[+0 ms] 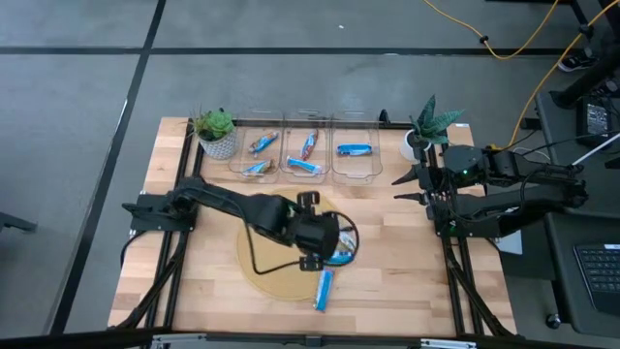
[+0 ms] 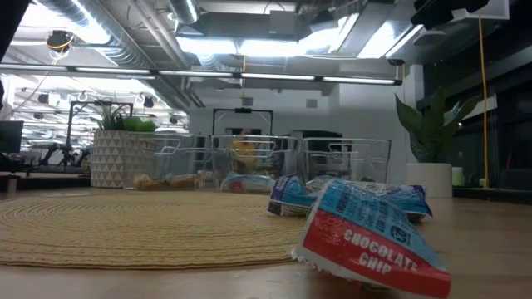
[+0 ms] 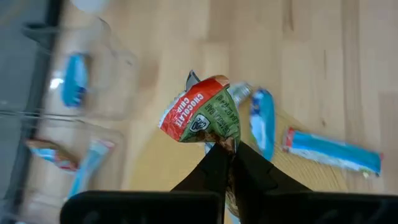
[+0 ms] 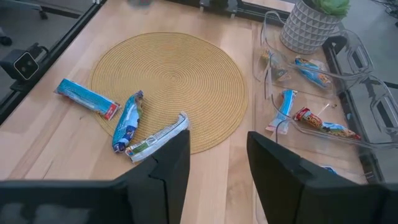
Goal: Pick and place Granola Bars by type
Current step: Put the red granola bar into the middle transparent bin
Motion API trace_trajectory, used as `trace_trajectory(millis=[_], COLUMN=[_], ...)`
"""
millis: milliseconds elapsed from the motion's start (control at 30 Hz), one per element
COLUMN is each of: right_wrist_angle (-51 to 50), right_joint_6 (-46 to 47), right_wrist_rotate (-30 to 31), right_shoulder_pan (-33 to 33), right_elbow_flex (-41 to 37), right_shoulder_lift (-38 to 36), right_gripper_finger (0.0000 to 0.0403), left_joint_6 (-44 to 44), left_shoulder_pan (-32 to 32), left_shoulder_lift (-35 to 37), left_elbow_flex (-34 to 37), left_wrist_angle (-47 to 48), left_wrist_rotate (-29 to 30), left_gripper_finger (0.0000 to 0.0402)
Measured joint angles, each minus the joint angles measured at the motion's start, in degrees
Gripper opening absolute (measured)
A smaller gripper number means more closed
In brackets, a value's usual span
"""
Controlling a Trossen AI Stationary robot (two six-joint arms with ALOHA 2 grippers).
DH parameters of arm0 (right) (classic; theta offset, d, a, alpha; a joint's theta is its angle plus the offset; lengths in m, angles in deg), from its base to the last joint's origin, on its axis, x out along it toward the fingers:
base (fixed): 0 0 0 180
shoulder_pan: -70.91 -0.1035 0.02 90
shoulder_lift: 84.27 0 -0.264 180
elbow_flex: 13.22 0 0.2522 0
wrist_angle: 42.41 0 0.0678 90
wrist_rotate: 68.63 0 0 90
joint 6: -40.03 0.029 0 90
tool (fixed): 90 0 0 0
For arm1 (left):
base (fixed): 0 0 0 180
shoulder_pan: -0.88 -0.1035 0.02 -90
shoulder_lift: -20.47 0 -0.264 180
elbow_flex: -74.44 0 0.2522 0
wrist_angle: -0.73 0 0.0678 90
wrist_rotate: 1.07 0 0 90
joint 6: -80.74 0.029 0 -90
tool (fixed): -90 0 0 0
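My left gripper point(image 3: 227, 150) hangs over the round woven mat point(image 1: 276, 276), shut on a granola bar in a red and green wrapper point(image 3: 200, 115) that is off the table. Under it, a blue bar point(image 3: 262, 121) lies at the mat's edge. A longer blue bar point(image 1: 325, 289) lies on the wood by the near edge. The right wrist view shows three bars lying flat there point(image 4: 87, 98), point(image 4: 127, 121), point(image 4: 155, 140). My right gripper point(image 4: 217, 180) waits open at the table's right side, with nothing between its fingers. My left gripper pinches one end of the red and green bar's wrapper point(image 3: 221, 140) between its two shut fingers. The fingers slant down from the table's left. The rest of the bar sticks out past the fingertips, tilted and clear of the mat.
Three clear bins point(image 1: 257, 153), point(image 1: 305, 153), point(image 1: 355, 155) stand in a row at the far edge, each with blue-wrapped bars inside. A potted plant point(image 1: 215, 131) stands to their left and another point(image 1: 426, 124) to their right. Bare wood lies on either side of the mat.
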Motion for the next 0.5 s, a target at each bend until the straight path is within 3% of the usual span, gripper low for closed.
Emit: trace_trajectory(millis=[300,500], right_wrist_angle=[0.0,0.7], right_joint_6=[-0.2,3.0], right_wrist_rotate=[0.0,0.0], right_shoulder_pan=[0.0,0.0], right_elbow_flex=[0.0,0.0], right_shoulder_lift=[0.0,0.0], right_gripper_finger=[0.0161,0.0161], left_joint_6=[0.1,0.1], left_shoulder_pan=[-1.9,-5.3], left_shoulder_lift=[6.4,8.7], left_elbow_flex=[0.0,0.0], left_wrist_angle=[-0.4,-0.5], left_wrist_rotate=[8.2,9.2], left_gripper_finger=[0.0004,0.0004])
